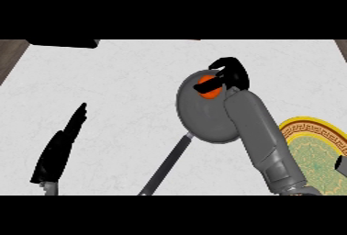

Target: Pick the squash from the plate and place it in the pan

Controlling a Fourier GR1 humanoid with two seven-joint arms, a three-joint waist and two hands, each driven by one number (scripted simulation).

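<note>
Head view: right hand [230, 73] curled round orange squash [209, 88] over grey pan [200, 117]; left hand [58, 149] straight-fingered, resting.

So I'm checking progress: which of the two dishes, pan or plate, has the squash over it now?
The pan, the grey one with the long handle. The orange squash sits over it in the right hand; the gold-rimmed plate shows none.
</note>
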